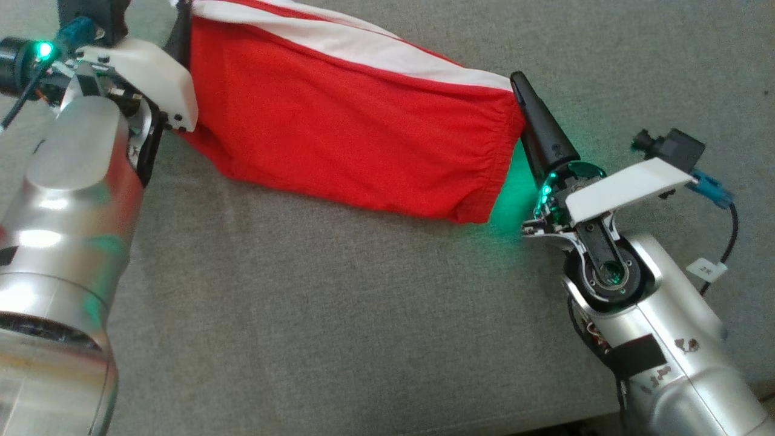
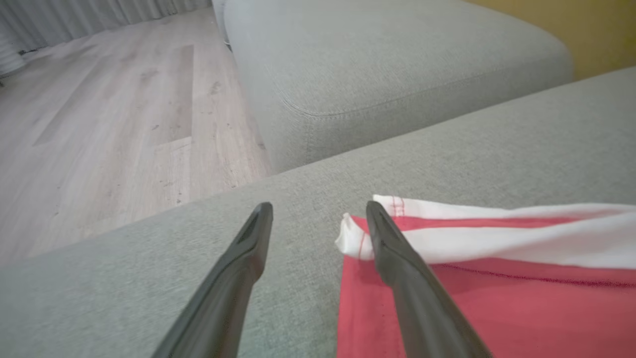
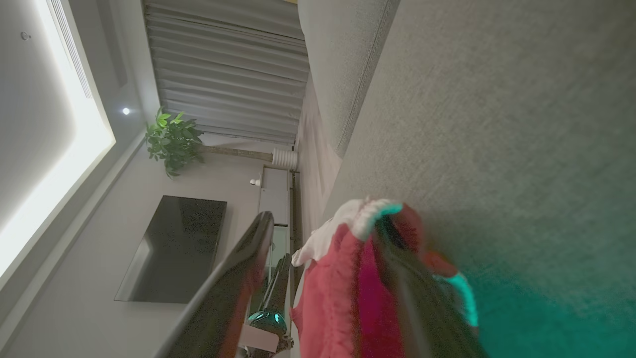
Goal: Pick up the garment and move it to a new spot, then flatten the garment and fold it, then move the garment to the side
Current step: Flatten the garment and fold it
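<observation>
Two wrist views show fingers spread wide: left gripper (image 2: 319, 206) at the garment (image 2: 497, 308) corner, right gripper (image 3: 325, 219) with it draped, blurred, over one finger; overhead, left fingers are hidden.

Garment (image 1: 339, 121) cut off at head view's top edge; right gripper (image 3: 325, 219), one finger blurred, half buried in red folds

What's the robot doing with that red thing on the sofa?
It is folding clothes. A red fabric garment with white stripes lies spread on the grey fabric sofa. The left gripper sits at one end and the right gripper at the other, both with fingers open, so neither is gripping the cloth now.
</observation>
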